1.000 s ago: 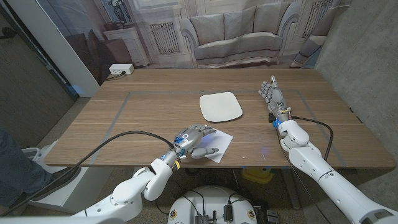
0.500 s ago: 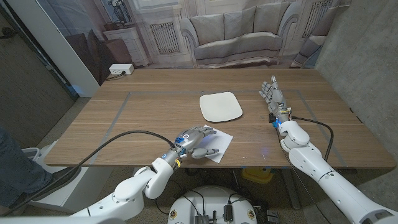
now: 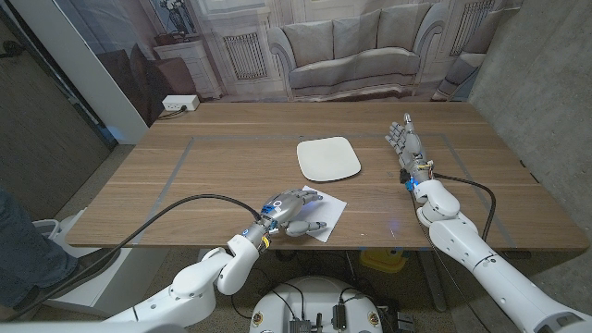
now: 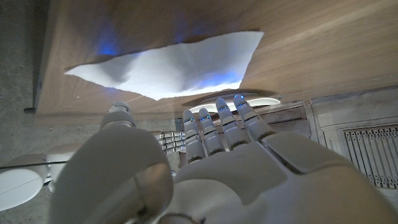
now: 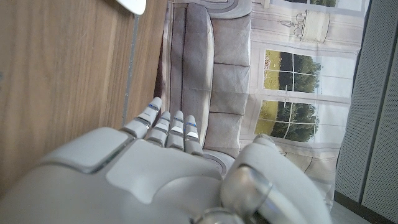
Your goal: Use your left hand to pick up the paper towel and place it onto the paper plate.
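my left hand (image 3: 294, 208) hovers over the paper towel (image 3: 324, 215), fingers spread and empty, so next i close on it and carry toward one o'clock to the paper plate (image 3: 327, 158).

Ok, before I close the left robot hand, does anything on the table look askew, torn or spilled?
Nothing much. The paper towel lies skewed to the table edge, near the front, one part under the left robot hand. The paper plate sits clean and apart from it. No tear or spill shows.
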### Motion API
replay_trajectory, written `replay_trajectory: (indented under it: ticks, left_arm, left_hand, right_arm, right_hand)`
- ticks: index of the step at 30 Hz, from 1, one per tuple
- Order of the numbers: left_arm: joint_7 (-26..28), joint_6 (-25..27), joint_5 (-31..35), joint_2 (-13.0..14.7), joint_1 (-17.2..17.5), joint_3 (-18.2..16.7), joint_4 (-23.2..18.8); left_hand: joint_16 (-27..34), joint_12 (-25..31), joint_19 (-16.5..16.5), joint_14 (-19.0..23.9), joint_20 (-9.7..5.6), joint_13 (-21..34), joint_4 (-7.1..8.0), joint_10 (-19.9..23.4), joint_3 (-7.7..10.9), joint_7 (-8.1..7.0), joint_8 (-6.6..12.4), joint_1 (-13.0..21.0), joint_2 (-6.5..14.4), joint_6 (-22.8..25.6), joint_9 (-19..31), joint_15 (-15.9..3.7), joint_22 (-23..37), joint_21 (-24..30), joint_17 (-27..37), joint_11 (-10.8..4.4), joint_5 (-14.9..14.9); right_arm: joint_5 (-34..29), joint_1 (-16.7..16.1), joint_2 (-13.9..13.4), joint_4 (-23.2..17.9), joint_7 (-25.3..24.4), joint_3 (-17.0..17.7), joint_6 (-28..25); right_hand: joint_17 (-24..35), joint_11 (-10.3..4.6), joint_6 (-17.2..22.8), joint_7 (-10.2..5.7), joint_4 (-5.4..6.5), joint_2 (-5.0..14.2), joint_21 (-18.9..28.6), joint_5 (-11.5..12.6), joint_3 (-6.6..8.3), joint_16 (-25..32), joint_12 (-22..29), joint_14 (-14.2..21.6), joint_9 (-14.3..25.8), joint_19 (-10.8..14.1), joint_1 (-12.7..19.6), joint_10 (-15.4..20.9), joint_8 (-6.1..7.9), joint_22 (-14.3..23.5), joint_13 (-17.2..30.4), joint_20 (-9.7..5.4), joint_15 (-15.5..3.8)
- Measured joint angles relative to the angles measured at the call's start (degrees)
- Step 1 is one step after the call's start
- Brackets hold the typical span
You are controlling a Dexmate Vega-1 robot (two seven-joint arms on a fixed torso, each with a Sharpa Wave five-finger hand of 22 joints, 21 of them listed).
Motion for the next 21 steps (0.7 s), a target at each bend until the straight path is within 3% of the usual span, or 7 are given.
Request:
replay_trajectory:
  ticks: [21]
  left_arm:
    - [-0.29,-0.80,-1.85,-0.43,-1.03,0.73,1.55]
  left_hand:
    - [0.00,0.00,-0.22,0.00,-0.23,-0.01,-0.23,0.01,-0.24,0.00,0.00,0.54,0.52,0.00,0.00,0.00,0.30,-0.04,0.00,0.00,0.00]
  right_arm:
    - [-0.18,0.20,0.45,0.65,-0.06,-0.18,0.30]
  right_hand:
    - [0.00,0.00,0.00,0.00,0.00,0.00,-0.42,0.00,0.00,0.00,0.00,0.32,0.00,-0.01,0.00,0.00,0.00,0.00,0.00,0.00,0.32]
